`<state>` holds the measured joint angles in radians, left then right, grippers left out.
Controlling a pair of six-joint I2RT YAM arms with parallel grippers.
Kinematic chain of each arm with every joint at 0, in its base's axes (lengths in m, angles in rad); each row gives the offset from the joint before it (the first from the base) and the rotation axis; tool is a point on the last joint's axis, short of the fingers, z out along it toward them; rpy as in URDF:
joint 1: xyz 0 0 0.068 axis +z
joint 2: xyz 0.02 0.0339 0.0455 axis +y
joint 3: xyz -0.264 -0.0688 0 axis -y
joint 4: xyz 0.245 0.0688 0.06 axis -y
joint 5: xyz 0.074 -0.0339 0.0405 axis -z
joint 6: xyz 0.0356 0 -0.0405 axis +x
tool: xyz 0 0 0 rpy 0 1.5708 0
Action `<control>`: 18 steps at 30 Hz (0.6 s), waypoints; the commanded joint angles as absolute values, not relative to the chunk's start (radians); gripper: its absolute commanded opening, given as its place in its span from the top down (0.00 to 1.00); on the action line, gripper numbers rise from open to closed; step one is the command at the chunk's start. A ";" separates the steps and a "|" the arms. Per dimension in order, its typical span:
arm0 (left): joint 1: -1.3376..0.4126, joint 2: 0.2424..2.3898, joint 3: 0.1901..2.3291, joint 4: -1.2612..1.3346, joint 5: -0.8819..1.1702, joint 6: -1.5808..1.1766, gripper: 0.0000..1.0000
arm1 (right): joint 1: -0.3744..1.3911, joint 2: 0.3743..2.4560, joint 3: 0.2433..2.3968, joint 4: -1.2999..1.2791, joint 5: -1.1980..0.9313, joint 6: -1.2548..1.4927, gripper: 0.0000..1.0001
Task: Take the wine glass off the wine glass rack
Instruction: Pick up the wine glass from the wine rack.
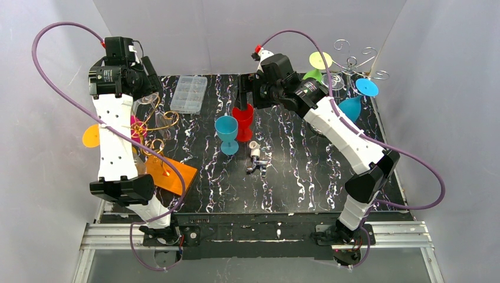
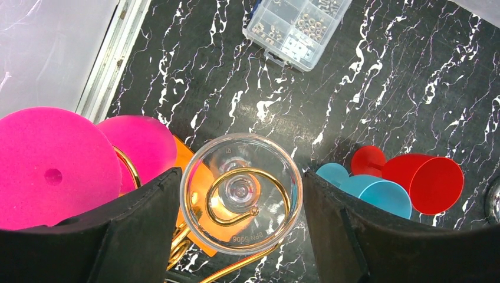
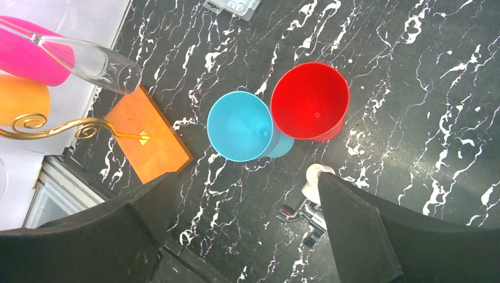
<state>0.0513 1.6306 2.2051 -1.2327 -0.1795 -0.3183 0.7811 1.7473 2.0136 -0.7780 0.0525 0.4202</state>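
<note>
The left arm (image 1: 112,135) stretches straight ahead with its wrist bent down and its jaws held apart, while the right arm (image 1: 339,127) leans in toward the middle, wrist down, jaws wide open.

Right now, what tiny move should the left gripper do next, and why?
Probably open the left gripper a bit: the glass sits right between its fingers, hanging in the rack curl, so I can let it go, though I can't tell whether it's gripped firmly.
</note>
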 commanded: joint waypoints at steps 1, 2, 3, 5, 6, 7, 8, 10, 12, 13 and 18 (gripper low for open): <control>0.059 1.606 2.203 -1.263 -0.168 -0.315 0.46 | 0.783 1.726 2.014 -0.726 0.058 0.413 0.02; 0.058 1.605 2.207 -1.263 -0.165 -0.315 0.48 | 0.783 1.726 2.015 -0.727 0.058 0.413 0.02; 0.058 1.605 2.211 -1.264 -0.161 -0.312 0.50 | 0.784 1.727 2.016 -0.726 0.058 0.413 0.02; 0.058 1.600 2.221 -1.264 -0.149 -0.308 0.57 | 0.784 1.729 2.020 -0.724 0.058 0.414 0.02; 0.058 1.596 2.224 -1.263 -0.148 -0.305 0.59 | 0.783 1.730 2.024 -0.726 0.058 0.416 0.02; 0.058 1.592 2.229 -1.263 -0.142 -0.302 0.60 | 0.784 1.733 2.029 -0.727 0.058 0.416 0.02; 0.059 1.591 2.230 -1.264 -0.140 -0.298 0.60 | 0.783 1.734 2.031 -0.727 0.060 0.417 0.02; 0.058 1.585 2.209 -1.263 -0.138 -0.296 0.49 | 0.784 1.739 2.037 -0.733 0.058 0.416 0.01; 0.058 1.581 2.186 -1.270 -0.156 -0.301 0.34 | 0.783 1.740 2.040 -0.733 0.058 0.417 0.02; 0.059 1.582 2.180 -1.272 -0.162 -0.302 0.32 | 0.783 1.741 2.044 -0.737 0.058 0.417 0.02; 0.058 1.581 2.164 -1.274 -0.167 -0.304 0.23 | 0.784 1.744 2.049 -0.739 0.057 0.418 0.02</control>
<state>0.0555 1.6192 2.1880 -1.2312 -0.1570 -0.3099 0.7811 1.7473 2.0136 -0.7746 0.0525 0.4202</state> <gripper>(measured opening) 0.745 0.983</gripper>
